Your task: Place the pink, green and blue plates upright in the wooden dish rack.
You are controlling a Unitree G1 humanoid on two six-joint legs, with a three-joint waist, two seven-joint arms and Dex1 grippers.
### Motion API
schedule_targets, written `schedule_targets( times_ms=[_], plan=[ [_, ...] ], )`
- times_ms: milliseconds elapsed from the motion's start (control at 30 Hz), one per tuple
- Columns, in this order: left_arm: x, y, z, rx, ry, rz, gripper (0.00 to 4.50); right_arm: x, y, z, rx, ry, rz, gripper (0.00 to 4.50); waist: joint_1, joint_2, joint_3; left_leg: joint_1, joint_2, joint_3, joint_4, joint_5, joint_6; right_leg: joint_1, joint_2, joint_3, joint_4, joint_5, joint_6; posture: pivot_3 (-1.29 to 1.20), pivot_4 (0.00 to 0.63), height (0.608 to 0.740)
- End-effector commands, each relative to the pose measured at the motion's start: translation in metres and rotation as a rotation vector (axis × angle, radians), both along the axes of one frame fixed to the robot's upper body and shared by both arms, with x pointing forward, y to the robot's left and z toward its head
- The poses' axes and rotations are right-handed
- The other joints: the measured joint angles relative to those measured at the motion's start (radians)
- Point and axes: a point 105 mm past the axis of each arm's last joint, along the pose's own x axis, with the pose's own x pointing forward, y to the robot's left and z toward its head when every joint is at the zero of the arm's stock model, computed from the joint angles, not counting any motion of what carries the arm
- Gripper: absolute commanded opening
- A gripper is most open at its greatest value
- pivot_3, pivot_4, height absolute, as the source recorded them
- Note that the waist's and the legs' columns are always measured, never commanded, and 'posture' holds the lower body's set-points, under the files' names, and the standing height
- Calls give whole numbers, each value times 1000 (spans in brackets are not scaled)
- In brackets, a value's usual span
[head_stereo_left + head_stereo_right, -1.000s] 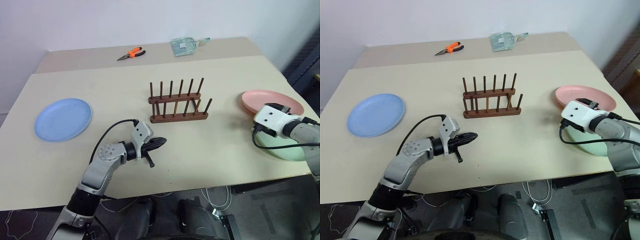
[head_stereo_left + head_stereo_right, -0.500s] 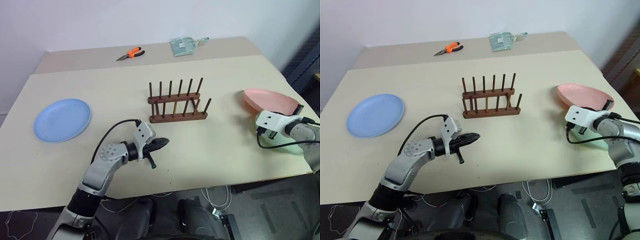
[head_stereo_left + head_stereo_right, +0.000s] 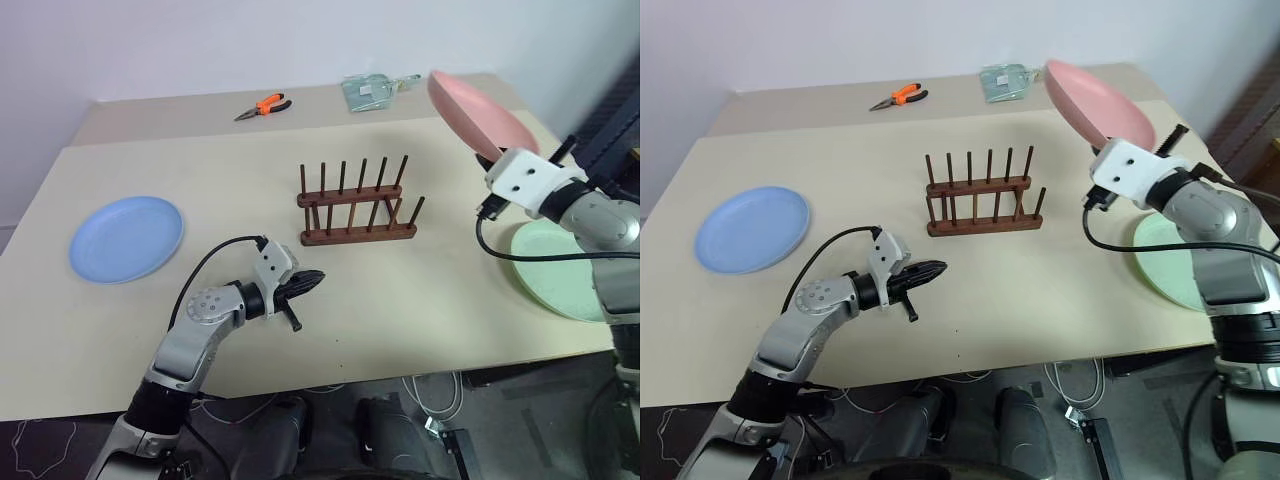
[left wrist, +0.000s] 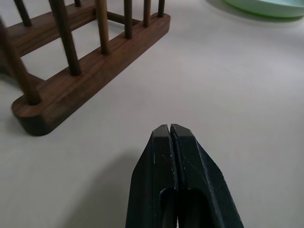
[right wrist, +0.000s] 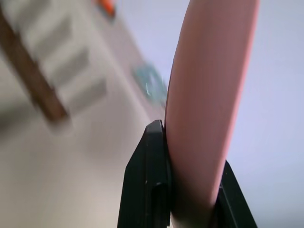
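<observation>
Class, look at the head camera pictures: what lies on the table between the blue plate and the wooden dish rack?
Nothing: in the left eye view only bare table runs from the blue plate to the wooden dish rack.

Orange-handled pliers (image 3: 262,106) and a clear packet (image 3: 368,92) lie apart — far table (image 3: 180,115).

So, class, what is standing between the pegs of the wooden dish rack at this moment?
Nothing: every slot of the wooden dish rack is bare. The pink plate is lifted in the right gripper; the green plate and blue plate lie flat on the table. No peg is covered.
</observation>
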Motion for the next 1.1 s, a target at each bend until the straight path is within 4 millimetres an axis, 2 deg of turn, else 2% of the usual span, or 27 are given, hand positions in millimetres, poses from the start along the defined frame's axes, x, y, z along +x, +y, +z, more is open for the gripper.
schedule_targets(
  times_ms=[33, 133, 333, 600, 767, 867, 1033, 1100],
  plan=[
    [3, 5, 16, -32, -58, 19, 0, -28, 33, 42, 670, 95, 302, 35, -1, 0, 0, 0, 0, 0, -1, 0, 0, -1, 0, 0, 0, 0, 0, 0, 150, 727],
    [2, 6, 17, -41, -59, 25, 0, -30, 39, 23, 756, 205, 281, 35, 4, 0, 0, 0, 0, -1, -2, 1, 1, -1, 0, 0, 1, 0, 0, 0, 150, 727],
    [0, 5, 15, -36, -55, 20, 0, -32, 47, 20, 911, 286, 302, 35, -1, 1, 0, -1, -1, 0, -2, -1, 1, -1, -1, 0, 0, 0, 0, 0, 150, 727],
    [1, 4, 16, -40, -56, 15, 0, -29, 55, -8, 878, 380, 216, 35, -2, 1, 0, -1, -1, 0, -2, 0, 3, -2, -1, 0, 0, 0, 0, 0, 150, 727],
    [1, 3, 16, -38, -55, 11, 0, -19, 54, -23, 882, 414, 131, 35, -3, 1, 0, -1, -1, 0, -2, 0, 3, -2, -1, 0, 0, 0, 0, 0, 150, 727],
    [0, 3, 16, -38, -55, 10, 0, -16, 54, -22, 871, 401, 118, 1265, -2, 1, 0, -1, -1, 0, -3, 1, 3, -2, -1, 0, 0, 0, 0, 0, 150, 727],
    [-1, 2, 13, -30, -51, 8, 0, -15, 47, -5, 725, 255, 83, 3795, -2, 1, 0, -1, -1, 1, -2, 1, 3, -2, -1, 0, 0, 0, 0, 0, 150, 727],
    [-1, 1, 13, -30, -50, 7, 0, -16, 39, 5, 678, 187, 77, 3795, -1, 1, 0, -1, -1, 1, -2, 0, 3, -2, -1, 0, 0, 0, 0, 0, 150, 727]
  ],
)
